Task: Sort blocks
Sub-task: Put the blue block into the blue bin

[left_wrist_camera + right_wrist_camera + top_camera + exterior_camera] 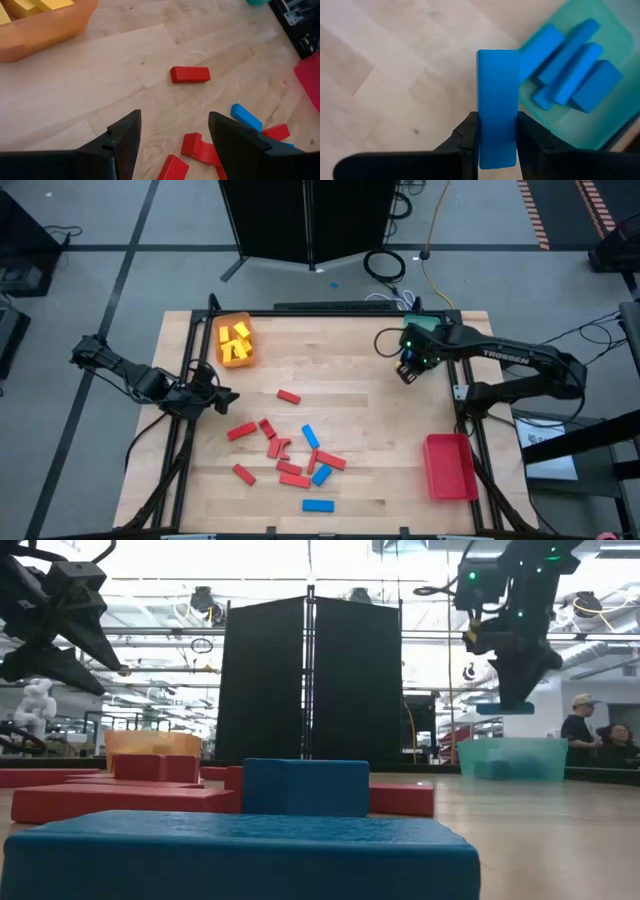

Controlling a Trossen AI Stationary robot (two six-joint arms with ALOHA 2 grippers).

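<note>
Right gripper (496, 145) up at the table's 1 o'clock, raised off the wood, clamped narrow on a blue block (496, 105). Held block poking straight out past the fingers, just beside the teal tray (600, 125) but not over it. At least five blue blocks (570, 65) already lying in that tray, packed side by side.

Left gripper (172, 145) out at 9 o'clock, near the table's left edge, jaws wide and gripping nothing, hanging above bare wood. Ahead of it, a lone red block (190, 74) flat on the table, apart from the rest.

Loose pile (290, 455) around 6 o'clock: mostly red blocks, a few blue mixed in, one blue (318, 505) lying nearest the front edge.

Orange tray (235, 340) at 11 o'clock, holding yellow blocks (236, 335). Red tray (449, 466) at 4 o'clock, by the right edge.
</note>
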